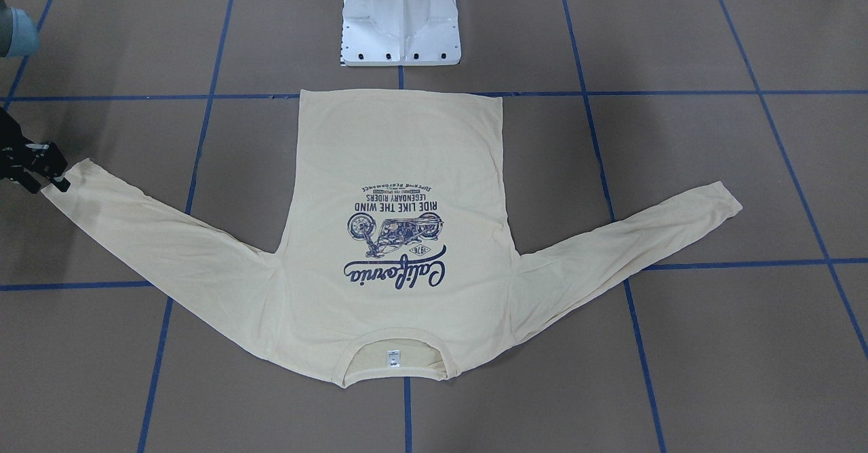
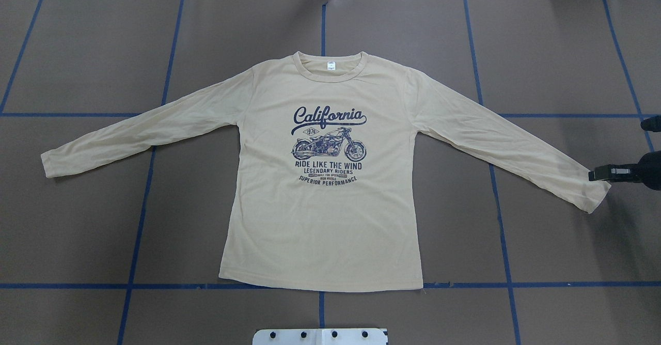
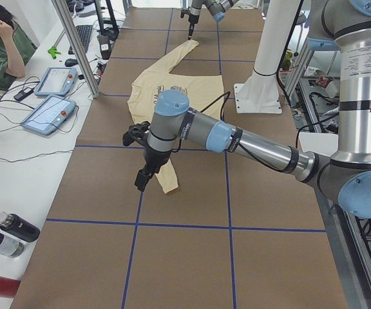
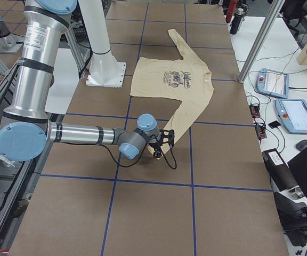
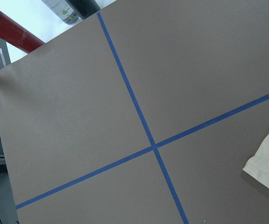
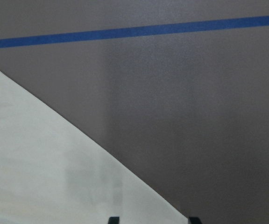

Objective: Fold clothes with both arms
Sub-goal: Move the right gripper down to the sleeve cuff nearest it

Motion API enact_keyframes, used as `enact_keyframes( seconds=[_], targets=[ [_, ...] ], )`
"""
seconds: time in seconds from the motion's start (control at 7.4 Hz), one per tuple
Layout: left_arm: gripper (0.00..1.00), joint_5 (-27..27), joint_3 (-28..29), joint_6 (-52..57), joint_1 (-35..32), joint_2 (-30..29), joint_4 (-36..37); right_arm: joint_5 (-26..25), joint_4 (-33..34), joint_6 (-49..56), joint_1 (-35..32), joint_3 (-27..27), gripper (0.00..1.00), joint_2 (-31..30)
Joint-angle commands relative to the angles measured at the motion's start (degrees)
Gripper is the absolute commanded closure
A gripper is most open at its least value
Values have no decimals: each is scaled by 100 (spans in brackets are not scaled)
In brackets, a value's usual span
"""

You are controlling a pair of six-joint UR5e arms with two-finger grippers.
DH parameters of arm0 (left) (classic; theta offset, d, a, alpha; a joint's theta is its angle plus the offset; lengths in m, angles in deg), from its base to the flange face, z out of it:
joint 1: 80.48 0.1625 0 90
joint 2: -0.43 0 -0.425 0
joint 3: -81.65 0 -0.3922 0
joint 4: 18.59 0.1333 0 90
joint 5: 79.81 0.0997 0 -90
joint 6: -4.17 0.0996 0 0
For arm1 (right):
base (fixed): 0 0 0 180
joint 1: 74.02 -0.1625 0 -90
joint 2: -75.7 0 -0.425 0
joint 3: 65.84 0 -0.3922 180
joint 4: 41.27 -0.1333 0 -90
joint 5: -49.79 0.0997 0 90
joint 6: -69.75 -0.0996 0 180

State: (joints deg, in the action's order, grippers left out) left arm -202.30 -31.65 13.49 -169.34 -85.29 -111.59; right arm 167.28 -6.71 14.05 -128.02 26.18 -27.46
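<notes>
One T-shirt (image 2: 320,221) reads "California", "RIDE LIKE THE WIND".

- We are viewing a robotics laboratory, and the following features are indicating it.
- The left arm (image 3: 256,147) and right arm (image 4: 79,133), both industrial jointed units, are reaching out beside a white pedestal (image 1: 400,32) bolted to the table (image 2: 88,50).
- Brown paper is covering the table, and blue tape (image 2: 181,285) is dividing it into a grid.
- Teach pendants (image 3: 49,114) and loose cables are lying on a white side bench (image 3: 5,167).
- An operator (image 3: 2,42) is sitting at that bench, beside an aluminium post (image 3: 76,48).
- Drink bottles (image 3: 17,226) are lying at the bench's near end.
</notes>
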Motion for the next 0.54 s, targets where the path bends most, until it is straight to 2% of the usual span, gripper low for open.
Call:
enact_keyframes(
  seconds=[0.0,0.41],
  targets=[
    [0,-213,71,0,0,2,1,-95,-11,58,-6,-132,51,-20],
    [0,-214,72,0,0,2,1,-95,-11,59,-15,-158,51,-82]
  ],
)
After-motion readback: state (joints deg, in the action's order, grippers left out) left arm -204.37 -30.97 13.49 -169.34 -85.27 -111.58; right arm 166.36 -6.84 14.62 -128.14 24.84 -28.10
